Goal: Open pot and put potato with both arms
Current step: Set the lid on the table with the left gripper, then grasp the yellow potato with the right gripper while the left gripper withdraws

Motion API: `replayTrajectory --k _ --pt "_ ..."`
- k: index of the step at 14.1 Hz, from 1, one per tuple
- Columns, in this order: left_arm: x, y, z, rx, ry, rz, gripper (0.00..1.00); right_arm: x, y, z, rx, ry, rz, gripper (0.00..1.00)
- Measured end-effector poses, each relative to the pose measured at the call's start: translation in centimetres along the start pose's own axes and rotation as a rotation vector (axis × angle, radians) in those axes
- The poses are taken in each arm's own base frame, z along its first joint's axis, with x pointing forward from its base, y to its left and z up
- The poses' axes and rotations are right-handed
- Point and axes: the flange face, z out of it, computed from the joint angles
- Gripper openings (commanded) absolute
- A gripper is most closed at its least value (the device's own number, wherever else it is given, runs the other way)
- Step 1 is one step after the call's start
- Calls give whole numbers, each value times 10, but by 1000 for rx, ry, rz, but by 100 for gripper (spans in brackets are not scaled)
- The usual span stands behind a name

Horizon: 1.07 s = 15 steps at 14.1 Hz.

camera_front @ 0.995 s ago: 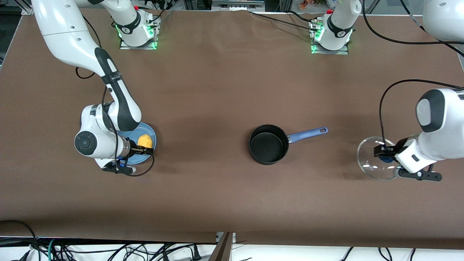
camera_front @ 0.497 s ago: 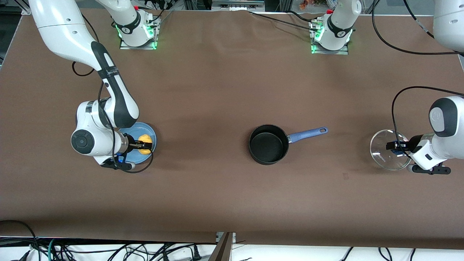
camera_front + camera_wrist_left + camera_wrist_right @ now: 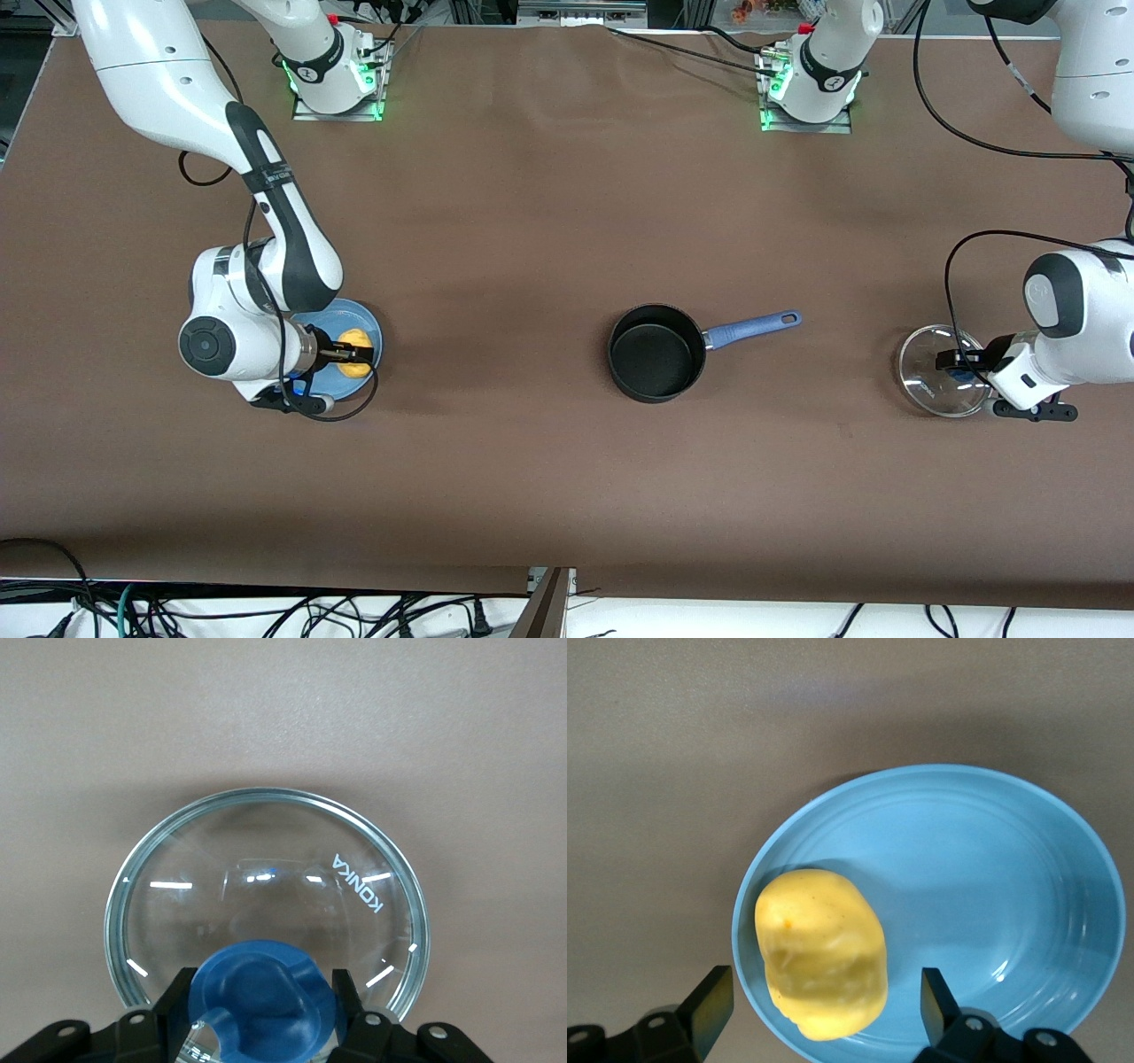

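Note:
The black pot (image 3: 656, 353) stands uncovered mid-table, its blue handle (image 3: 753, 327) pointing toward the left arm's end. My left gripper (image 3: 952, 361) is shut on the blue knob (image 3: 261, 997) of the glass lid (image 3: 266, 895) and holds the lid (image 3: 930, 385) low at the left arm's end of the table. The yellow potato (image 3: 357, 340) lies on a blue plate (image 3: 359, 317) at the right arm's end. My right gripper (image 3: 349, 353) is down at the plate, open, with one finger on each side of the potato (image 3: 822, 952) and a gap at both fingers (image 3: 709, 1003).
The brown table top (image 3: 514, 266) is bare between plate and pot. The blue plate (image 3: 1001, 886) is shallow with a raised rim. Both arm bases stand along the table edge farthest from the front camera. Cables hang below the near edge.
The left arm carried the lid outward toward its end of the table and lower. The right gripper shifted onto the potato, and its fingers have narrowed a little around it.

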Motion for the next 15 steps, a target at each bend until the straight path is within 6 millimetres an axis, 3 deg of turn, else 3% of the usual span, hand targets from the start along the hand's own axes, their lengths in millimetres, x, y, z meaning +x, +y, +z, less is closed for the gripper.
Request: replayTrajectory --k 1,2,3,4,6,8,10,12,13,15 --pt "0 0 0 0 0 4 64 0 0 1 0 0 0 92" --pt "0 0 0 0 0 10 75 0 0 1 0 3 -1 91" --pt "0 0 0 -1 1 21 94 0 -1 3 0 3 -1 91" --pt "0 1 0 0 2 28 100 0 -1 6 0 1 -1 90" --pt "2 1 -7 3 14 33 100 0 0 10 -1 -2 0 87" --pt "3 6 -28 9 35 41 100 1 0 12 -1 -3 0 83" --pt "1 23 -74 11 50 56 100 1 0 13 -2 -5 0 83" --pt "-10 52 -144 7 33 25 100 0 0 14 -2 -6 0 79" --pt "-21 69 -185 6 26 -13 100 0 0 14 -2 -6 0 78" --pt "-44 94 -249 -17 35 -61 100 1 -1 15 -2 -6 -1 75"
